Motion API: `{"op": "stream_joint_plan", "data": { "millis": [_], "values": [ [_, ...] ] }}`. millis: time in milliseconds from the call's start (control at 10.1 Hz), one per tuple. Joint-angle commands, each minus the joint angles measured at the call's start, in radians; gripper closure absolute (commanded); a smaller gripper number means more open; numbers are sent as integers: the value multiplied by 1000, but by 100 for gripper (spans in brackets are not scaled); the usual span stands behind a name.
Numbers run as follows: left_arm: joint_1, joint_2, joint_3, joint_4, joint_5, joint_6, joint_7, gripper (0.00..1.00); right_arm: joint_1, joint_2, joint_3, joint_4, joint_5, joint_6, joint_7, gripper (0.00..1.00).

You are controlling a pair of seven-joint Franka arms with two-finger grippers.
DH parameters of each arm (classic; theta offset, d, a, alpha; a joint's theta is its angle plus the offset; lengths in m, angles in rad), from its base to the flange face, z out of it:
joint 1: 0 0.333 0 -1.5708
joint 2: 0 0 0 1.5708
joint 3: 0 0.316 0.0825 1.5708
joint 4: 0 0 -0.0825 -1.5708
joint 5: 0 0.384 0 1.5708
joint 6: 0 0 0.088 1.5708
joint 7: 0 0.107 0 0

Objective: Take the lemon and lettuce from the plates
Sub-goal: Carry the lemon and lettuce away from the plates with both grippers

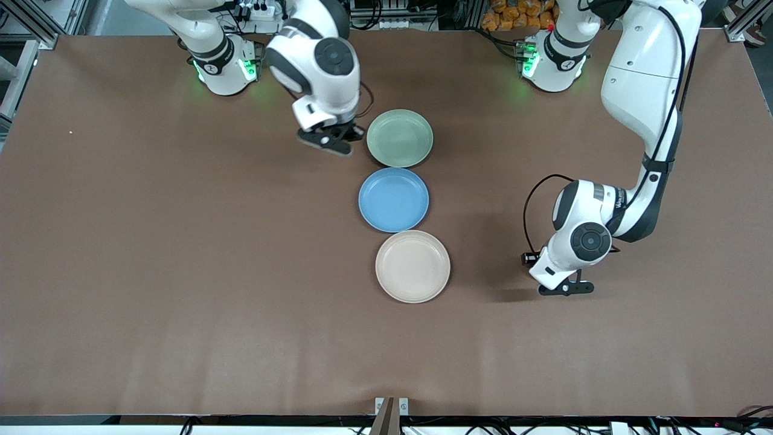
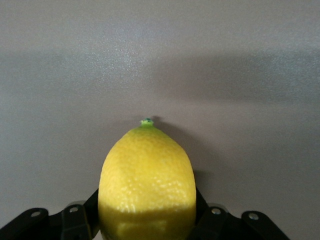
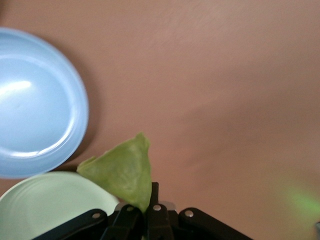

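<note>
Left gripper (image 1: pixel 566 289) sits low over bare table (image 1: pixel 181 272), lower right of front frame, toward the left arm's end & well apart from the plates. Left wrist view fills w/ the lemon (image 2: pixel 146 182), yellow w/ a small green tip, pinched between the black fingers (image 2: pixel 80 220) on either side. So lemon's held, off its plate.

Right gripper (image 1: pixel 331 140) is upper centre of front frame, just beside the mint green plate (image 1: pixel 400 138), on the side toward the right arm's end. Right wrist view: the lettuce (image 3: pixel 121 171), a pale green leaf piece, clamped at its base by closed fingers (image 3: pixel 131 216), leaf sticking out over the brown surface w/ the mint plate's rim & the blue plate (image 3: pixel 35 102) in the same shot.

Three plates line up mid-frame in front view: mint at top, blue (image 1: pixel 394 199) in the middle, beige-cream plate (image 1: pixel 413 266) lowest & nearest the camera. All three show nothing in them.
</note>
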Motion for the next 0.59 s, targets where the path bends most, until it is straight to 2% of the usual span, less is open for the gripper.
{"op": "stream_joint_plan", "data": {
  "millis": [0, 197, 296, 395, 493],
  "values": [
    [14, 33, -9, 1, -17, 50, -6, 100, -131, -64, -5, -60, 31, -8, -233, 100],
    [16, 42, -9, 11, -17, 52, 6, 98, -184, -70, -101, -59, 30, -7, -444, 100],
    [22, 45, -9, 11, -14, 52, 11, 67, -252, -60, -122, -56, 30, 9, -539, 100],
    [27, 42, -9, 12, -14, 52, 15, 29, -279, -58, -157, -57, 28, 13, -625, 100],
    [27, 37, -9, 12, -14, 52, 17, 0, -279, -57, -224, -57, 28, 13, -708, 100]
  ]
}}
